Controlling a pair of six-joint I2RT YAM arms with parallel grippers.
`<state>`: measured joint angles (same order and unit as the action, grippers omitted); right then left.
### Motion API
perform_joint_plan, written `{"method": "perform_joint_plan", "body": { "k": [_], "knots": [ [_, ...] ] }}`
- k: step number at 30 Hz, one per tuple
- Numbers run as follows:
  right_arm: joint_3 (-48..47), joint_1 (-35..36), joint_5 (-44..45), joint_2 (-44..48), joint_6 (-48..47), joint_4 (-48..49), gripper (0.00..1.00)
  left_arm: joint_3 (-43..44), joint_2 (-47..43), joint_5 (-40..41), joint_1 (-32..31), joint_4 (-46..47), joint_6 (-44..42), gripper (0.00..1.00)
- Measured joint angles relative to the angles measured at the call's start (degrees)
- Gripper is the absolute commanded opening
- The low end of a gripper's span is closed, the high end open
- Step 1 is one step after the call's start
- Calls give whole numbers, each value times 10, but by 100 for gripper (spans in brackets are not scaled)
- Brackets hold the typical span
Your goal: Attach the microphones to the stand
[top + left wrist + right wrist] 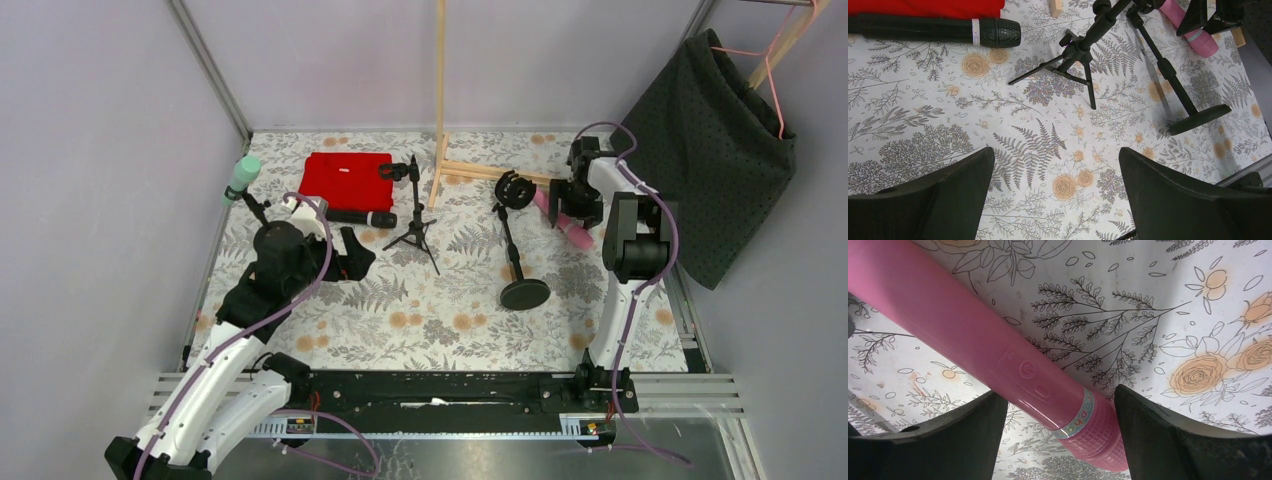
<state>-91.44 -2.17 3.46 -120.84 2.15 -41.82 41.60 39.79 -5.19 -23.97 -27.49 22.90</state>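
Observation:
The pink microphone [998, 355] lies on the floral table, also seen in the top view [566, 226]. My right gripper [1060, 410] is open and straddles its head end, low over the table. The black microphone [360, 218] with a silvery band [975, 31] lies beside a red cloth. The mint green microphone [242, 176] sits tilted up on a small stand at the far left. A tripod stand [415, 215] and a round-base stand [522, 290] with a clip on top stand mid-table. My left gripper [1055, 170] is open and empty, above the table near the black microphone.
A red cloth [345, 180] lies at the back left. A wooden frame [440, 100] rises at the back middle. A dark cloth [715, 140] hangs at the right wall. Metal rails [450, 390] run along the near edge.

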Motion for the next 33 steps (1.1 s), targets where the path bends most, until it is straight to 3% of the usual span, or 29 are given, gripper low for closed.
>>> {"method": "perform_joint_plan", "body": {
  "k": [5,8,20,33],
  "knots": [
    [0,0,-6,-4,8,-4,70,0,1,0,0,0,0,99],
    [2,-1,-20,-4,9,-10,57,0,1,0,0,0,0,99],
    [38,-1,-30,9,25,14,30,0,-5,11,0,0,0,99],
    [100,-1,-60,118,53,20,0,-7,-42,33,0,0,2,99]
  ]
}}
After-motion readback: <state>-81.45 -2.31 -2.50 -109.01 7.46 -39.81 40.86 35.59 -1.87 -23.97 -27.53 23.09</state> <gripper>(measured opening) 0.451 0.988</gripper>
